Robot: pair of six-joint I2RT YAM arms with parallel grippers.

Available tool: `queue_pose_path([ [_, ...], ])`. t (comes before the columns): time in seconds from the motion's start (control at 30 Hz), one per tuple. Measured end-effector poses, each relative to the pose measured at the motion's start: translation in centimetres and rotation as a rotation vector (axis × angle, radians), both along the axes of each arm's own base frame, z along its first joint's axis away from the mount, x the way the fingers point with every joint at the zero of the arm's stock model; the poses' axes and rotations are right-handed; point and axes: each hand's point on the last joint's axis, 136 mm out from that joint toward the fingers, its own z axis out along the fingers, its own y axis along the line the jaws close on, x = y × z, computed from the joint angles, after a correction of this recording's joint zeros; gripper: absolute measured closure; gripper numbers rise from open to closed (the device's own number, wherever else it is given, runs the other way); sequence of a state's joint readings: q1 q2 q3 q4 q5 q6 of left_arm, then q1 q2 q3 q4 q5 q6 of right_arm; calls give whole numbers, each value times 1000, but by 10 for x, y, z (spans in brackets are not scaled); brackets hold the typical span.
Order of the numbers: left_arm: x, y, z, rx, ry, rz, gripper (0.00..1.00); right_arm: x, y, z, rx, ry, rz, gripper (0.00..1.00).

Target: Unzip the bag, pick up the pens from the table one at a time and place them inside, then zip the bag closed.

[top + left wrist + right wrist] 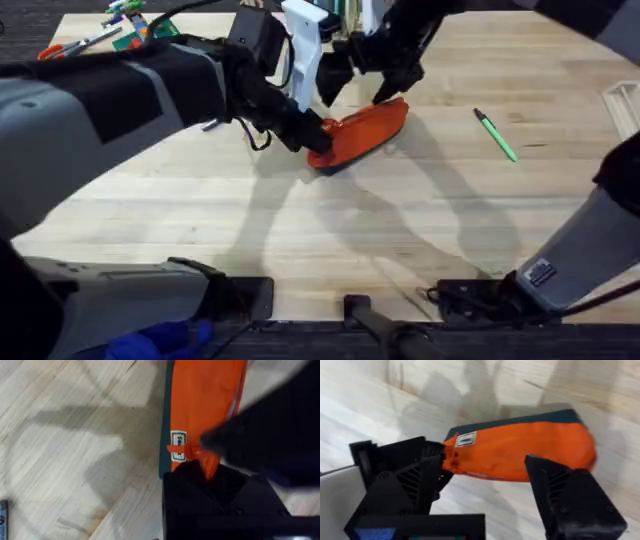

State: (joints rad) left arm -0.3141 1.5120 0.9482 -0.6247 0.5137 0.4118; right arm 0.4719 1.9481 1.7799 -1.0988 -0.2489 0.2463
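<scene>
The orange bag (362, 128) lies slantwise on the table (300, 220), its dark grey base toward the front. My left gripper (300, 135) is shut on the bag's left end, pinching the orange fabric by the white label (178, 444). My right gripper (368, 88) hovers open over the bag's other half, with both fingers along the bag's back edge. A green pen (495, 135) lies alone to the right of the bag. A slim grey end (212, 126), perhaps the other pen, pokes out from under my left arm.
Orange-handled scissors (60, 48) and green odds and ends (130, 30) sit at the far left corner. A pale object (622, 100) lies at the right edge. Bare wood stretches in front of the bag.
</scene>
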Motion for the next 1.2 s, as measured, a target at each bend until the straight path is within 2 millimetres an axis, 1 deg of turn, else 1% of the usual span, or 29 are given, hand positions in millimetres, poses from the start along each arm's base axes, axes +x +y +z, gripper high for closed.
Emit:
queue_pose_path([
  [0.1,0,0,0,2,-1,-1,959,9,-13,5,2,-9,-27,6],
  [0.23,0,0,0,2,-1,-1,959,22,-29,17,6,-38,-40,6],
  [0.33,0,0,0,2,-2,-1,959,26,-37,28,4,-60,-19,6],
  [0.37,0,0,0,2,-2,0,940,27,-39,30,3,-67,-9,6],
  [0.43,0,0,0,5,3,4,824,28,-42,36,0,-78,13,6],
  [0.5,0,1,-1,10,6,8,753,28,-45,40,-2,-87,32,6],
  [0.6,1,2,1,13,4,12,601,30,-48,46,-4,-103,52,6],
  [0.63,2,2,2,14,0,13,514,30,-50,47,-6,-105,59,6],
  [0.67,3,1,3,13,-2,15,426,29,-52,48,-9,-105,67,6],
  [0.83,9,0,11,7,-22,17,211,28,-59,47,-28,-103,85,6],
  [0.87,11,-1,13,6,-28,16,146,27,-60,46,-36,-100,86,6],
  [0.9,12,-1,15,5,-30,18,60,26,-61,46,-42,-98,90,6],
  [0.93,13,-1,17,5,-31,19,20,25,-62,46,-46,-96,96,6],
  [1.07,13,-1,25,8,-24,20,6,23,-65,46,-59,-95,112,6],
  [1.2,13,1,36,29,-10,26,6,26,-66,51,-62,-114,120,6],
])
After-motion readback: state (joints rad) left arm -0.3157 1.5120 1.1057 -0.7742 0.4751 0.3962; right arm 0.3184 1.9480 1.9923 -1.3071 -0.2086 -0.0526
